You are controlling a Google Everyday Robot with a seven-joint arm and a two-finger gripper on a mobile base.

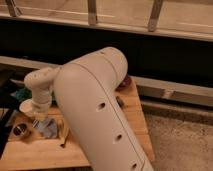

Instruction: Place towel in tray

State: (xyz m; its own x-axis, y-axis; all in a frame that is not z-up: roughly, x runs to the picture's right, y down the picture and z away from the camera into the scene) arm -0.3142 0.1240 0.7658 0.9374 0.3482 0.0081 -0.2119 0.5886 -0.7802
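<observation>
— What is obscured?
— The white arm (102, 115) fills mid-frame and hides much of the wooden table (45, 152). The green tray (22, 94) at the left edge barely shows.
— The towel?
— The grey-blue towel (48, 128) is crumpled at lower left; its long axis is unclear. The gripper (39, 119) points down just above it. Apart or clamped: cannot tell.

Warm, dim light. My arm (100, 110) shines pale; my gripper (40, 119), low on the left by the towel (48, 128), is shadowed.
</observation>
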